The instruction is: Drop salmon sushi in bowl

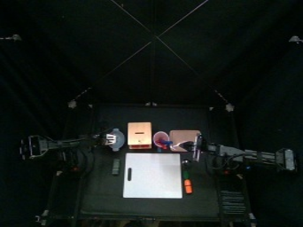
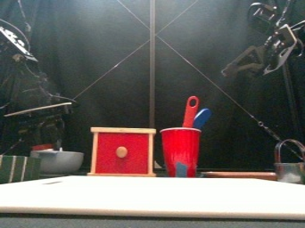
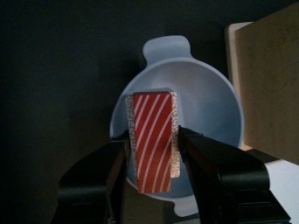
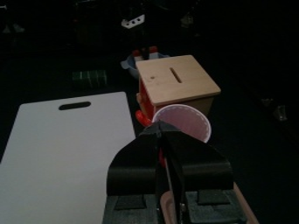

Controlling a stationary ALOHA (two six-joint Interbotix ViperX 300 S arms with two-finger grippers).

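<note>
In the left wrist view my left gripper (image 3: 153,147) is shut on the salmon sushi (image 3: 153,122), an orange piece with white stripes. It holds the sushi right above the pale blue-grey bowl (image 3: 205,83). In the top view the left gripper (image 1: 112,140) is over the bowl (image 1: 113,133) at the table's left. The bowl also shows low at the left of the front view (image 2: 60,161). My right gripper (image 4: 160,129) is shut and empty, pointing toward the red cup (image 4: 187,121); in the top view it rests at the right (image 1: 197,151).
A wooden box with a red front (image 2: 123,151) stands beside the bowl, with the red cup (image 2: 181,151) holding a red and a blue utensil to its right. A white cutting board (image 1: 154,175) lies in front. An orange object (image 1: 189,186) and a green striped block (image 1: 115,166) flank it.
</note>
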